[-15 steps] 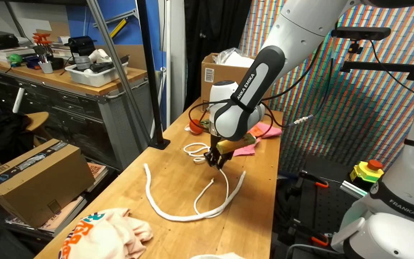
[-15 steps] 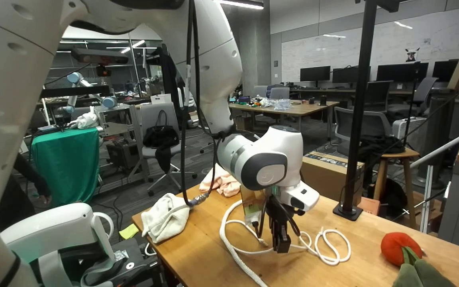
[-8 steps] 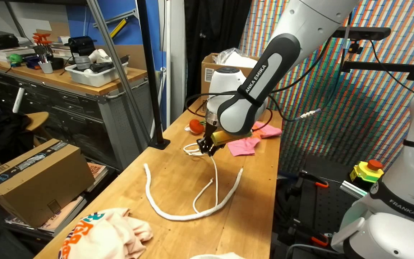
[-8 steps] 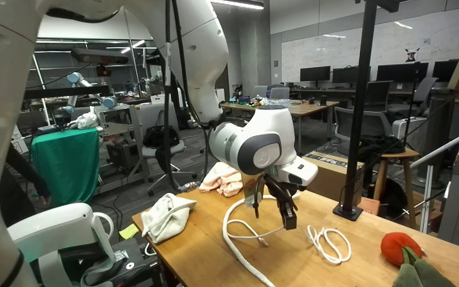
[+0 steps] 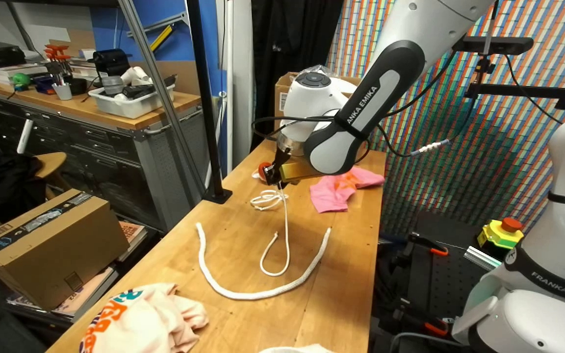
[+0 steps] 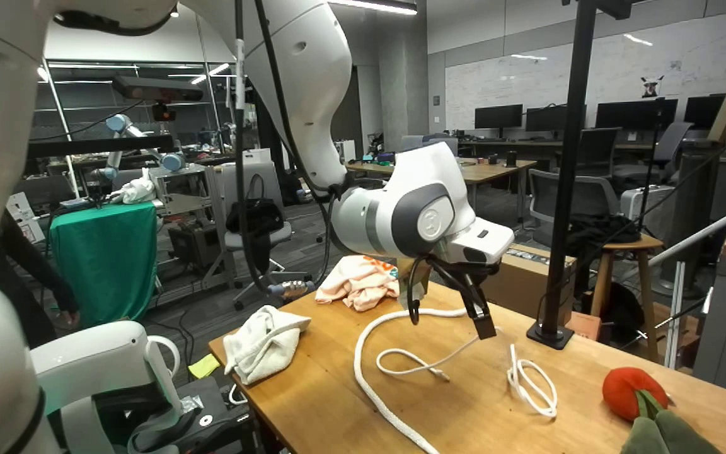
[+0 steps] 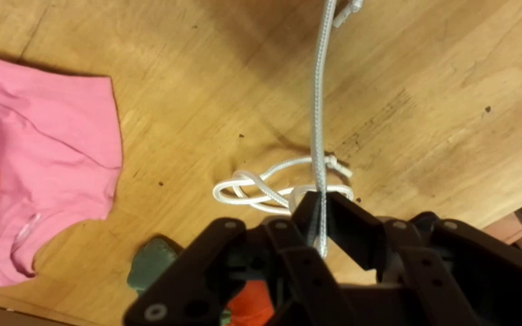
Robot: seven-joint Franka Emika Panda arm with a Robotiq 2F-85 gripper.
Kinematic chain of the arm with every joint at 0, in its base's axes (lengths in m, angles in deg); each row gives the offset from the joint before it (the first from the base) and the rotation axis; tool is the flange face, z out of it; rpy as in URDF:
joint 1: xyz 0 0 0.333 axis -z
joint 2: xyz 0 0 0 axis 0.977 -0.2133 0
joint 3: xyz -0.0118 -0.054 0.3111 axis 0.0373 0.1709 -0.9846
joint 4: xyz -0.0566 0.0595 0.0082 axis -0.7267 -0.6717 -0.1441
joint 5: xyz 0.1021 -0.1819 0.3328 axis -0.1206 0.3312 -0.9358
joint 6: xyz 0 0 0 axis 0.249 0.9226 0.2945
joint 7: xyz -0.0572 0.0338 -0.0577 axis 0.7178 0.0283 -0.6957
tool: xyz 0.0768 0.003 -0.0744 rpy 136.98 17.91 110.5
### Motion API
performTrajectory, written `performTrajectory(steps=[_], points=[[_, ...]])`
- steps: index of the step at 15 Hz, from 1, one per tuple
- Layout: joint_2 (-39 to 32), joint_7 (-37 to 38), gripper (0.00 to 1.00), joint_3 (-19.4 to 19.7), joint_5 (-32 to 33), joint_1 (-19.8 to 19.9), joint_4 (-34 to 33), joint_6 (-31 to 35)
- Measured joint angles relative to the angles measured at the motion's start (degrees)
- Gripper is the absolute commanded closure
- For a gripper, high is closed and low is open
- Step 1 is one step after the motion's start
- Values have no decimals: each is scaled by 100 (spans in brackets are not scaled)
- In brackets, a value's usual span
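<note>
The fingers (image 6: pixel 484 326) are grasping a thin white cord (image 7: pixel 317 113) above the table (image 5: pixel 331 294), which is honey-coloured wood speckled with small dark marks. From the fingers the cord hangs to the table and turns in a loop there, inside the curve of a thick white rope (image 5: pixel 248 296) laid on the table. A small coil of thin cord (image 7: pixel 254 199) also rests on the table; whether it joins the held cord, I cannot tell. Toward one end of the table lie a pink shirt (image 7: pixel 57 140) and a red plush (image 6: pixel 633 392) with green leaves (image 6: pixel 672 435); toward its opposite end, a peach printed shirt (image 6: pixel 357 284) and a whitish cloth (image 6: pixel 265 347). A black post (image 6: pixel 561 221) stands at the table's long edge. Off that edge sits a cardboard box (image 5: pixel 52 250), and a bench with drawers (image 5: pixel 86 147) runs beyond. A multicoloured backdrop (image 5: pixel 508 157) rises past the table's opposite long side. Well away from the table, in an exterior view, are a whiteboard (image 6: pixel 527 88), monitors (image 6: pixel 635 116) and a green-draped stand (image 6: pixel 104 265).
</note>
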Motion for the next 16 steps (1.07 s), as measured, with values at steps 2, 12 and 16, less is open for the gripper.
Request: performTrajectory(steps=[2,12,16], points=[[1,383,92,272,248,-207,-107,0],[-167,1822,92,628,1196,-648,-548,-45],[-483,2220,92,626,1248,-677,-800,-176]])
